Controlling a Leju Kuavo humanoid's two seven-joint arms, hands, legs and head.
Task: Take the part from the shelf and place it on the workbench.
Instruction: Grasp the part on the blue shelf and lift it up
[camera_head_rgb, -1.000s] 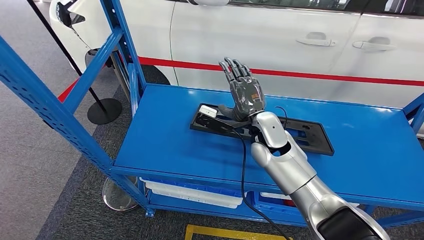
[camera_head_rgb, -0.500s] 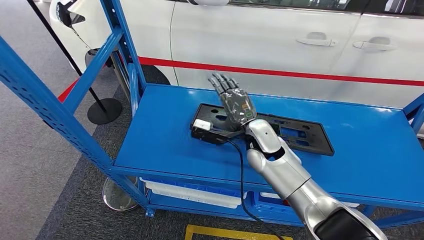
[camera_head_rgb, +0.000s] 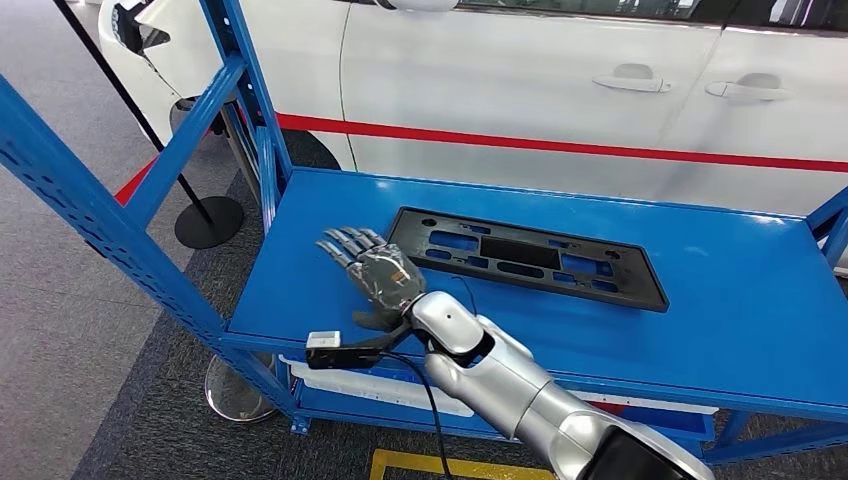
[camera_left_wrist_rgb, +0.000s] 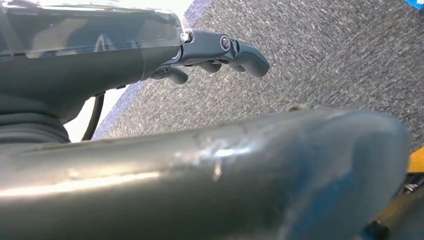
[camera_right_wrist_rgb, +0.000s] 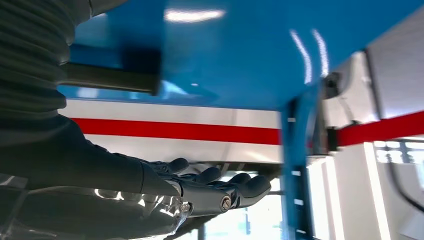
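Now the right robot hand (camera_head_rgb: 372, 275) hovers empty, fingers spread, just beside the black part (camera_head_rgb: 528, 257) on the shelf (camera_head_rgb: 300, 270).

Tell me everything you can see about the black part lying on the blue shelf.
The black part is a long, flat, rectangular frame, looking like matte plastic, with several slot-shaped cutouts along its length and small holes near its corners. It lies flat on the blue shelf top, toward the back, its long side running roughly parallel to the white car behind. Nothing holds it; the right hand hovers beside its near-left end, apart from it.
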